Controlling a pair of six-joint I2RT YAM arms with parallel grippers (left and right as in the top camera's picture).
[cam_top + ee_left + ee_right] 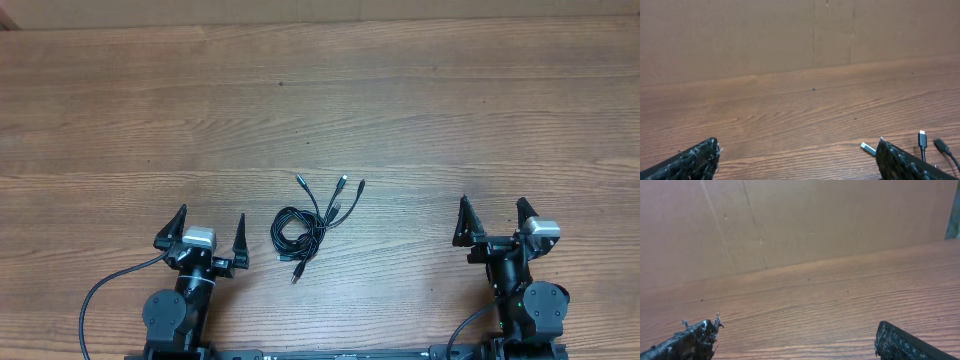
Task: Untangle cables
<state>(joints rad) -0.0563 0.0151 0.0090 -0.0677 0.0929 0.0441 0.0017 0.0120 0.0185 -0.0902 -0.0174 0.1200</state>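
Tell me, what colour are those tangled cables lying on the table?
The cables are black; the overhead view shows them best.

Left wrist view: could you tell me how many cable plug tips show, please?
3. A silvery plug tip lies just left of the image-right finger; a slim dark plug and a rounded dark plug lie near the right edge. The finger may hide more.

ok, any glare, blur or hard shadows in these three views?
Overhead: a pale sheen on the table's lower middle, cables sharp with barely any shadow. Left wrist: table crisp, plug tips clear, claw fingers cropped at the bottom edge. Right wrist: slightly soft, no glare, no cables in frame.
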